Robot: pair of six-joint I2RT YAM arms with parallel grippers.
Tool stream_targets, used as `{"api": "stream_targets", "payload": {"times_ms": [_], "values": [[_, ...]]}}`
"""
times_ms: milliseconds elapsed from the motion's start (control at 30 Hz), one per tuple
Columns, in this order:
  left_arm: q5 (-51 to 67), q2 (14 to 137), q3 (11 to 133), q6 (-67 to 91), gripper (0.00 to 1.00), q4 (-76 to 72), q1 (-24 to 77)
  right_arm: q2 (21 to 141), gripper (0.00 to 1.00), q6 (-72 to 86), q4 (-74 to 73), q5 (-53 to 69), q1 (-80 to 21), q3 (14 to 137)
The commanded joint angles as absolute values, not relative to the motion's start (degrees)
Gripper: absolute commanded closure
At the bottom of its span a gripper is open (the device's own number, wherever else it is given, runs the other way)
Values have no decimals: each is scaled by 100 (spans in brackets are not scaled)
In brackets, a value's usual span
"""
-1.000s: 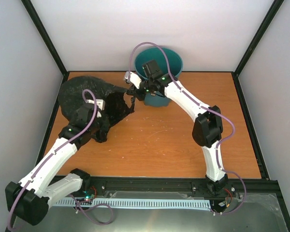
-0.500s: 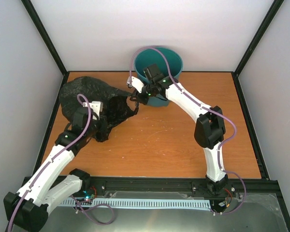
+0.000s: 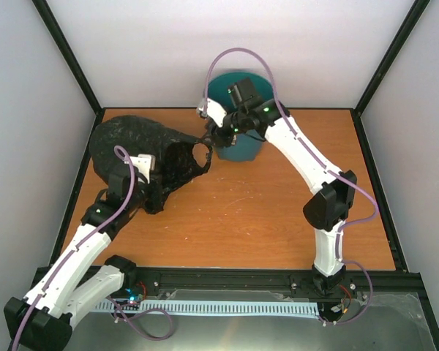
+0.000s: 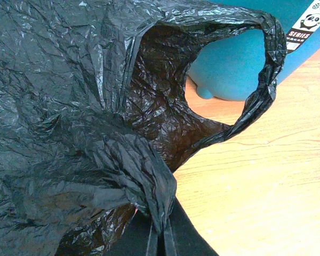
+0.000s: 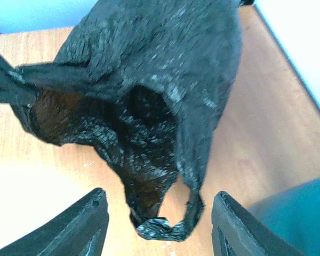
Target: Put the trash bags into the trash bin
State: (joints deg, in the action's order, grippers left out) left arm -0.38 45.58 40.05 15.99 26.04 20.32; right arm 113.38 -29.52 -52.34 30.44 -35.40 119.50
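Observation:
The black trash bag (image 3: 135,142) lies crumpled at the back left of the table, its mouth and one loop handle (image 3: 202,155) facing the trash bin (image 3: 238,151). The bin is teal and stands at the back wall, partly hidden by the right arm. My left gripper (image 4: 161,241) is shut on a bunched fold of the bag (image 4: 69,133), near its front edge. My right gripper (image 5: 161,224) hangs open above the loop handle (image 5: 194,205). Its fingers (image 5: 88,221) stand wide apart on either side and do not touch the film. The bin (image 4: 229,69) shows through the handle loop.
White walls with black corner posts enclose the table on three sides. The bin sits tight against the back wall and carries a small white label (image 4: 309,24). Bare wooden tabletop (image 3: 263,212) stretches across the middle and right. A black rail (image 3: 227,278) runs along the near edge.
The right gripper has opened and let go of the bag's loop handle, then lifted up and back toward the bin. The handle has dropped. The left arm still holds its fold.

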Motion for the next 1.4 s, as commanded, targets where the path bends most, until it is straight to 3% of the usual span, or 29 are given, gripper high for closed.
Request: {"api": "stream_targets", "payload": {"times_ms": [0, 267, 533, 700, 967, 1367], "values": [[136, 4526, 3976, 1492, 99, 2401, 1986, 11202, 44, -2995, -5765, 2682, -3306, 12801], [495, 4412, 3952, 1446, 99, 2327, 1986, 11542, 37, -2897, -5820, 1696, -3115, 13215], [697, 4476, 3963, 1416, 99, 2326, 1986, 11810, 38, -2800, -5721, 1397, -2988, 13210], [732, 4403, 3946, 1423, 99, 2299, 1986, 11920, 46, -2783, -5713, 1357, -2988, 13211], [831, 4324, 3941, 1405, 99, 2279, 1986, 11884, 69, -2771, -5864, 1539, -2987, 13158], [811, 4159, 3945, 1370, 99, 2285, 1986, 11488, 86, -2881, -6134, 1488, -2991, 12759]]}}
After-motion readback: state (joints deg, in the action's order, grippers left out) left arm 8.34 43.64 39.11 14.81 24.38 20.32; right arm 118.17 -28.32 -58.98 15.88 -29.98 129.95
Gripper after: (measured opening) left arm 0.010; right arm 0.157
